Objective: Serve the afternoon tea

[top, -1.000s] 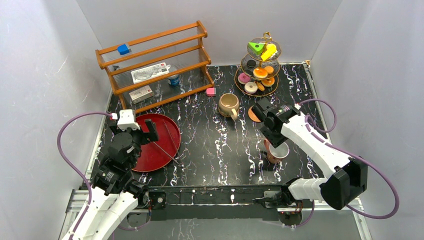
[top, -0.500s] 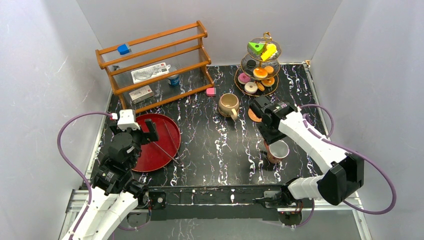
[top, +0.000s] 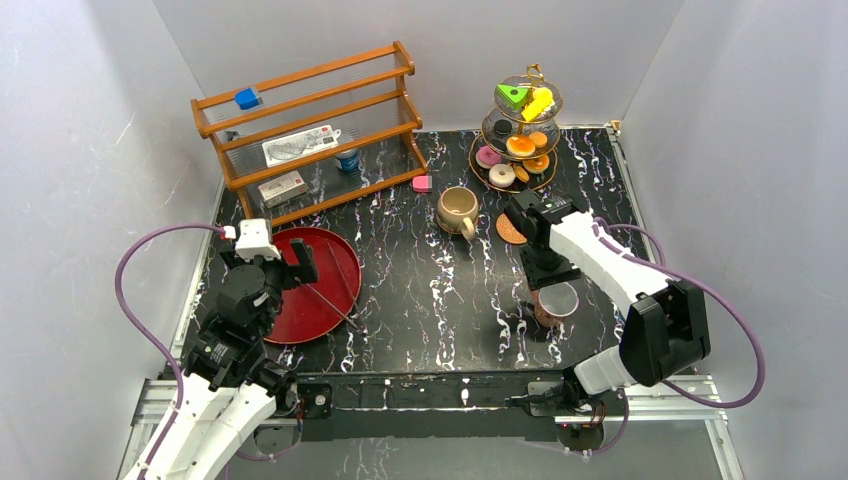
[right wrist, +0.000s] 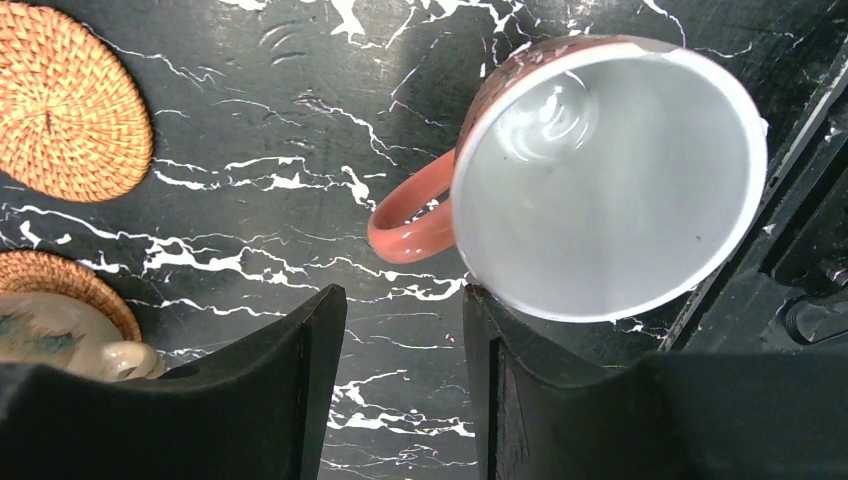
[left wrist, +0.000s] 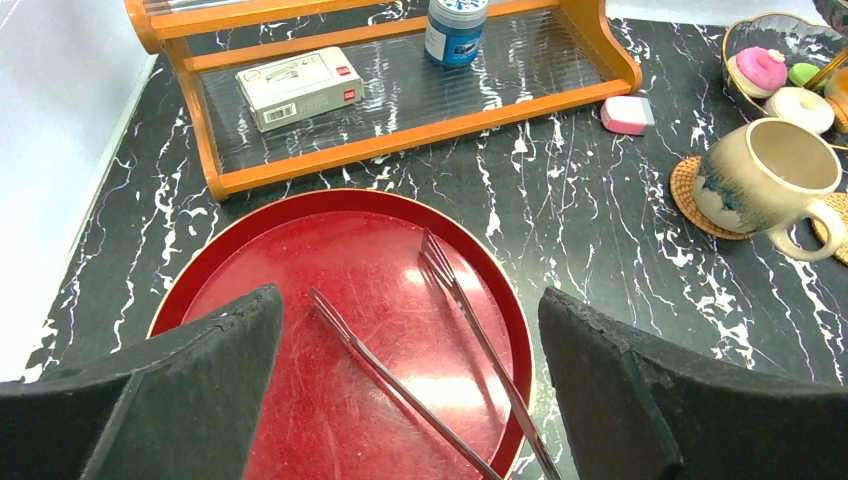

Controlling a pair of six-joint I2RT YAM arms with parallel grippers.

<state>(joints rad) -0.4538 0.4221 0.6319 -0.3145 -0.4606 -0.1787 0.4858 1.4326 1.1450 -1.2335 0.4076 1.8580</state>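
The pinkish-brown cup [top: 557, 303] stands upright near the front right, white inside [right wrist: 610, 170], with its handle [right wrist: 410, 225] pointing toward my right gripper's gap. My right gripper [top: 548, 270] hovers just behind the cup, open by a narrow gap and empty [right wrist: 400, 300]. One fingertip [right wrist: 480, 300] sits at the cup's rim. The beige mug [top: 458, 208] stands on a woven coaster [left wrist: 690, 190]. A bare woven coaster [top: 511, 229] lies beside it [right wrist: 70, 100]. The toy pastries sit on the tiered stand [top: 520, 130]. My left gripper [top: 280, 262] is wide open above the red tray [left wrist: 410, 300].
The red tray [top: 310, 285] holds metal tongs [left wrist: 470, 310]. A wooden rack [top: 310, 130] at the back left holds white boxes, a blue can and a blue cube. A pink block [top: 422, 183] lies in front of the rack. Grey walls close in the table.
My right arm's elbow has swung left and the wrist has turned, so the cup shows more from above. The gripper stays by the cup. The left arm has not moved.
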